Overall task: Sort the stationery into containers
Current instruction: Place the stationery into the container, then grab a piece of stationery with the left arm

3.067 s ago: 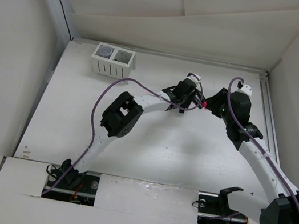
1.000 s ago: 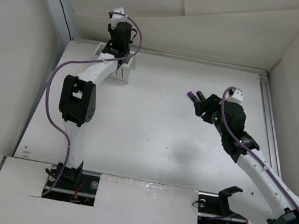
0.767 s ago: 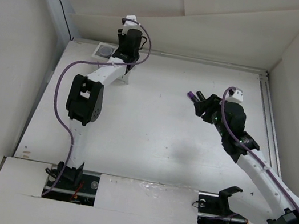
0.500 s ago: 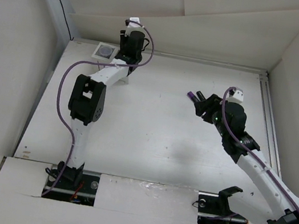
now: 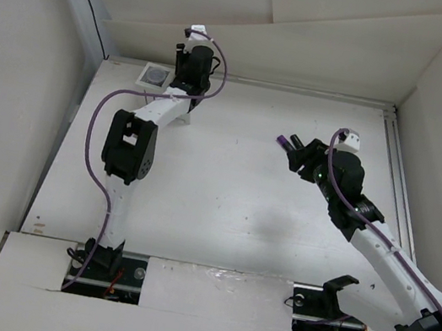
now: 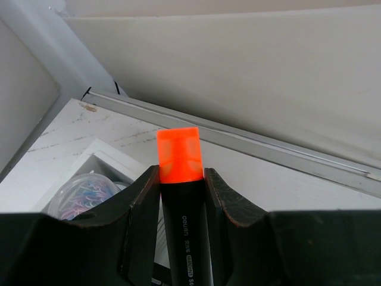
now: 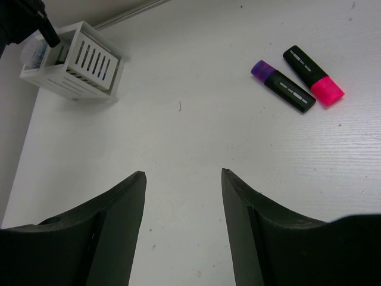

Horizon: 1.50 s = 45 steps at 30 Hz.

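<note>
Orange-capped highlighter [image 6: 177, 154] sits clamped in the left gripper [image 6: 181, 179], cap poking past the fingertips, above the white organiser [image 6: 98, 158] at eleven o'clock on the desk [image 7: 178, 119]. One compartment there holds a round tub of coloured clips [image 6: 89, 189]. I'd centre it over the free compartment (hard to judge from here) and lower before releasing. The right gripper [image 7: 183, 176] hangs wide and empty, with the purple highlighter [image 7: 283, 86] and pink highlighter [image 7: 312, 74] lying toward one o'clock.
</note>
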### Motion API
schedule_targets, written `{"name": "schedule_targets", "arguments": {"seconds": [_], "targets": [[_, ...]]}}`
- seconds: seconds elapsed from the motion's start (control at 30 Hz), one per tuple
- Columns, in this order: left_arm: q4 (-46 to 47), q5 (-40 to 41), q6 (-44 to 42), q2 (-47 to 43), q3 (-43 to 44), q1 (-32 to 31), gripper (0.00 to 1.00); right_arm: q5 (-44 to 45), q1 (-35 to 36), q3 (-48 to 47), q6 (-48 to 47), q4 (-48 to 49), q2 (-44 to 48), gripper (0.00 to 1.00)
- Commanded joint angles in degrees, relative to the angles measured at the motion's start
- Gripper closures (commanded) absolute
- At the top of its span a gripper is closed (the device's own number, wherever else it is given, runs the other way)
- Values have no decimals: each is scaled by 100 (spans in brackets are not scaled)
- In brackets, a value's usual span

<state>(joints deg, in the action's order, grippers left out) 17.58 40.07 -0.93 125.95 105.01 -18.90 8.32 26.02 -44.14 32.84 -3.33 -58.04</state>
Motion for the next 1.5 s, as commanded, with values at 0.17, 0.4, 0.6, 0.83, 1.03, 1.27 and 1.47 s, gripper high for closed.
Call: {"name": "schedule_targets", "arguments": {"seconds": [0.17, 0.4, 0.6, 0.83, 1.03, 1.27, 1.47], "targets": [[386, 264, -180, 52, -95, 9, 74, 47, 61, -130, -14, 289, 74, 40], [561, 264, -232, 52, -341, 9, 74, 47, 61, -130, -14, 289, 74, 40], [562, 264, -127, -9, -517, 9, 74, 47, 61, -130, -14, 289, 74, 40], [667, 142, -4, -316, -868, 9, 59, -5, 61, -130, -14, 289, 74, 40], [720, 79, 234, -843, -1404, 9, 46, -58, 61, -130, -14, 289, 74, 40], [720, -499, 584, -1861, -1712, -44, 52, 11, 61, -130, -14, 289, 126, 40], [158, -1194, 980, -2083, -1335, -781, 70, 345, -17, -77, -67, 289, 92, 94]]}}
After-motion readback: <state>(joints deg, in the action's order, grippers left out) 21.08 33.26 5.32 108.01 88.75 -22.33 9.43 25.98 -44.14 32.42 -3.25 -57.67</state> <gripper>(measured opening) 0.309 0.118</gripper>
